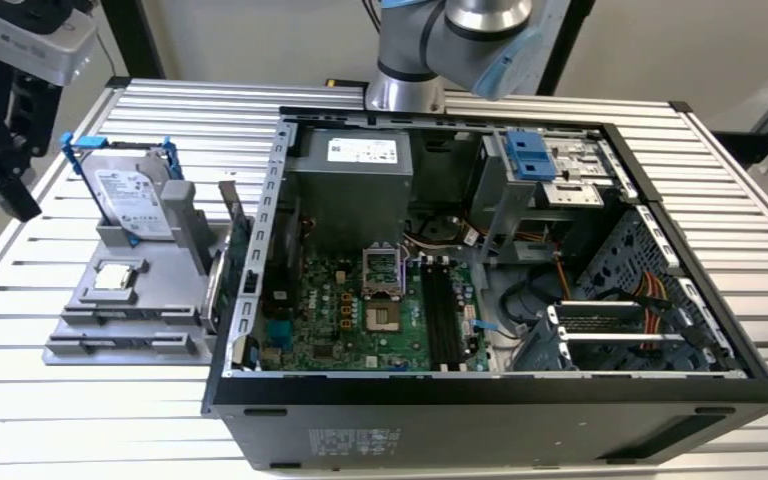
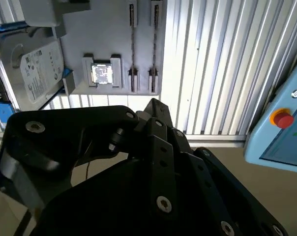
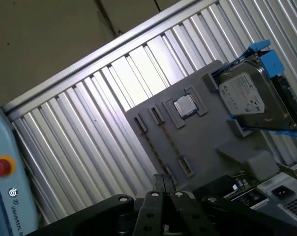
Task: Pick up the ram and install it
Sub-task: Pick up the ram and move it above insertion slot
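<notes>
**Plainly pre-grasp, with nothing in hand**

Judged from the layout, at the reaching stage of the pick: nothing taken, nothing installed. Places the gripper [image 1: 17,200] high at the exterior view's left, out by the table edge, with the gray holder [image 1: 157,302] between it and the computer case [image 1: 272,200]. Shows, in both wrist views, fingertips [image 2: 154,107] drawn together and clasping nothing.

Finds the ram [image 1: 233,218] sitting level on its long edge in the slotted supports at the holder's front, beyond the CPU and well apart from the gripper.

Calls, most likely, for passing the hard drive [image 1: 131,195] without clipping it, spreading the jaws enough to straddle the thin board, squaring them to its flat faces and closing on its upper edge. Points to the long black slots [image 1: 440,315] on the motherboard as the probable seat.
</notes>
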{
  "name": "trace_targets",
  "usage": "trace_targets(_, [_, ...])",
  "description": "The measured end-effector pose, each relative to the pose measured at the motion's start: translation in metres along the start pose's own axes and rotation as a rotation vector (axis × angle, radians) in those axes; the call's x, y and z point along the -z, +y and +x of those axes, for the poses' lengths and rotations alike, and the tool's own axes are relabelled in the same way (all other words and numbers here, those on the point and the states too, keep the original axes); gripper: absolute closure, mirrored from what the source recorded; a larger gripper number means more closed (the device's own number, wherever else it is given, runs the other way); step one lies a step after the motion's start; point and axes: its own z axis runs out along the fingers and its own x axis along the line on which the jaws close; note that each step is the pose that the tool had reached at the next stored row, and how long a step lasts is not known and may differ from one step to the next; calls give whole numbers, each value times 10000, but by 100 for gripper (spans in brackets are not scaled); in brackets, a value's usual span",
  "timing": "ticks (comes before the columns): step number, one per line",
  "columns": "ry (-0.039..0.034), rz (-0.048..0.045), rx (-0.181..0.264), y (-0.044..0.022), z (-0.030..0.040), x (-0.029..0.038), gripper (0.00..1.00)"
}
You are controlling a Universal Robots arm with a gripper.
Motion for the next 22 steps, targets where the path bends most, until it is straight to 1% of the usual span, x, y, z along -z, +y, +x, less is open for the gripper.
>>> trace_targets(14, [67,34,1871,1,-2,0,100])
trace_targets(22, [111,56,3114,5,-9,0,100])
